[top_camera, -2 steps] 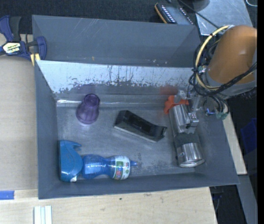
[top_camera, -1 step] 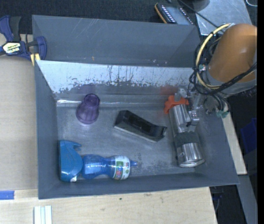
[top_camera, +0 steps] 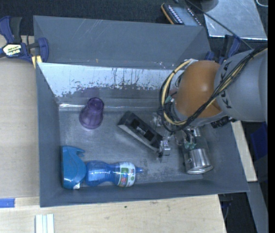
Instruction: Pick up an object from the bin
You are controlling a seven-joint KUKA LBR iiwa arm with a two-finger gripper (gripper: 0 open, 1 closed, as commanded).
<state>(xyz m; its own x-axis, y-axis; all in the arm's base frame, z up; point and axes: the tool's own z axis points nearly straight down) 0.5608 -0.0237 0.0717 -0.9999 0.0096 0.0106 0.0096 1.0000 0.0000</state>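
My gripper (top_camera: pixel 165 147) hangs low in the right half of the bin, under the arm's orange cover. Its tip is at the right end of a black, stapler-like tool (top_camera: pixel 136 127) that lies slantwise in the middle of the bin; whether they touch I cannot tell. A silver metal can (top_camera: pixel 197 160) lies on its side just to the gripper's right, near the bin's right wall.
A translucent purple cup (top_camera: pixel 92 113) lies towards the back left. A blue spray bottle (top_camera: pixel 98 173) with a blue trigger head and a coloured label lies along the front wall. Bare bin floor shows between the cup, the bottle and the black tool.
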